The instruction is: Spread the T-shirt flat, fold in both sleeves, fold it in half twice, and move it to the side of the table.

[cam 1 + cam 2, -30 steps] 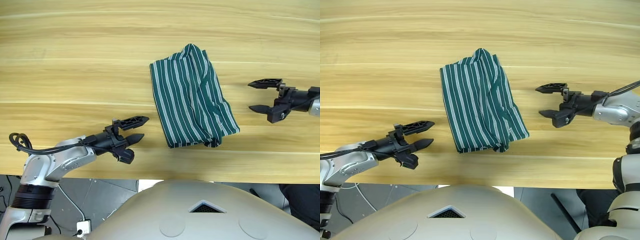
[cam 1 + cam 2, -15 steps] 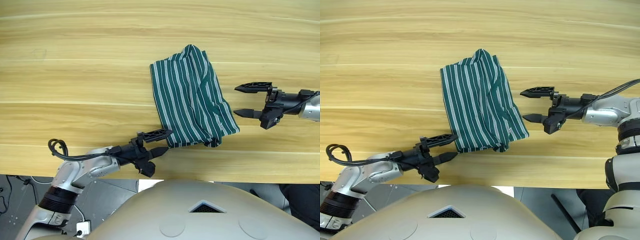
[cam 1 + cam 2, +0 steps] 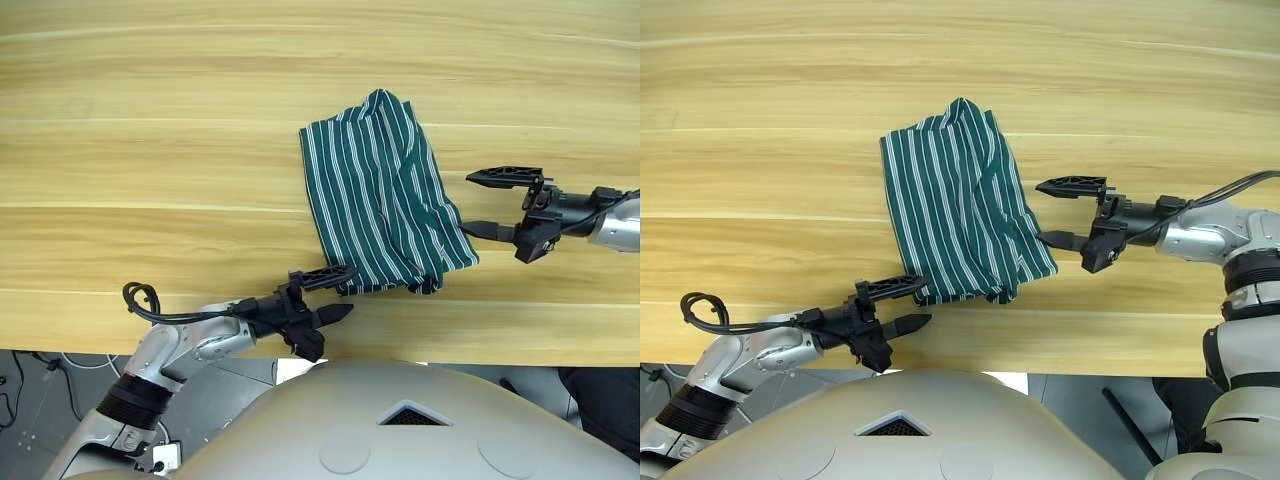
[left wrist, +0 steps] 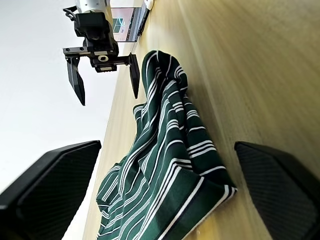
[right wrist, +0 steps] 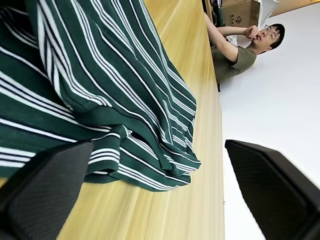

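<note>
While the shirt [image 3: 385, 195] lies folded into a rough oblong on the table [image 3: 150, 150], both my claws sit at its edges with nothing in them. It is green with thin white stripes, and its layers are rumpled, with a raised crease running down its right half and a small hump at its far end. The table's front edge runs not far beyond the shirt's near hem.

My left claw [image 3: 345, 290] is at the shirt's near left corner and is released, its fingers [image 4: 50, 190] spread wide. From the head view one finger overlaps that corner and the other hangs clear of the hem on the near side. From the left wrist the corner of cloth lies in the gap between them. I cannot tell whether either finger actually presses the fabric.

My right claw [image 3: 468, 202] is at the shirt's right edge, about halfway to its near end, also released and spread. Its nearer finger reaches the shirt's edge and seems to touch it. The farther finger stands just off the cloth, above bare wood beside the shirt.
</note>
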